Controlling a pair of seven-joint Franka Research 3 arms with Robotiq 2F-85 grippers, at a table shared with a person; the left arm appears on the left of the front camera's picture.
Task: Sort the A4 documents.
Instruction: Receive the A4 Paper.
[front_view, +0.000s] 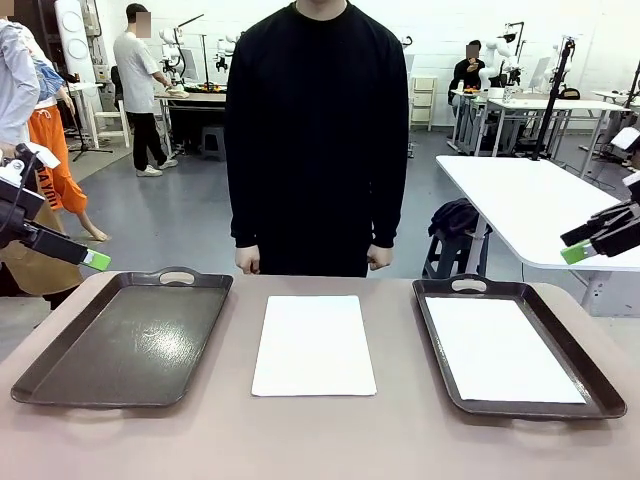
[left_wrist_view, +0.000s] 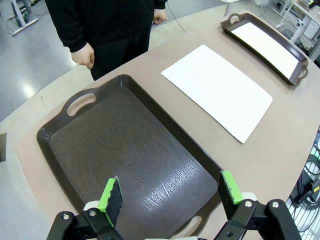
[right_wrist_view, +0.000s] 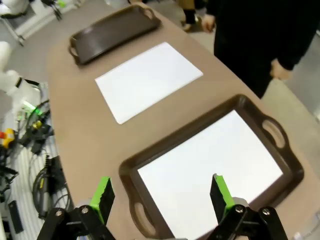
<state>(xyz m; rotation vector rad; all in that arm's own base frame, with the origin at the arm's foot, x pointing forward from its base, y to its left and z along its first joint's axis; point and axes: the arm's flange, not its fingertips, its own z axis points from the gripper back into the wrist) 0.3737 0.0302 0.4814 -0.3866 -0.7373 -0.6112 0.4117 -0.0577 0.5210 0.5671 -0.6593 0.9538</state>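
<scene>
One white A4 document (front_view: 314, 345) (left_wrist_view: 217, 90) (right_wrist_view: 148, 79) lies flat on the table's middle, between two dark brown trays. Another white sheet (front_view: 503, 350) (left_wrist_view: 267, 48) (right_wrist_view: 212, 172) lies inside the right tray (front_view: 590, 370) (right_wrist_view: 250, 107). The left tray (front_view: 130, 335) (left_wrist_view: 125, 155) (right_wrist_view: 112, 32) holds nothing. My left gripper (front_view: 85, 258) (left_wrist_view: 170, 196) hangs open, high over the left tray's near end. My right gripper (front_view: 590, 243) (right_wrist_view: 160, 195) hangs open above the right tray's near end. Neither touches a sheet.
A person in black stands at the table's far edge, hands (front_view: 247, 260) (front_view: 379, 258) down by the sides. Bare tabletop (front_view: 320, 440) runs along the near edge. Cables and equipment (right_wrist_view: 30, 145) lie beyond the table's near edge, between my arms.
</scene>
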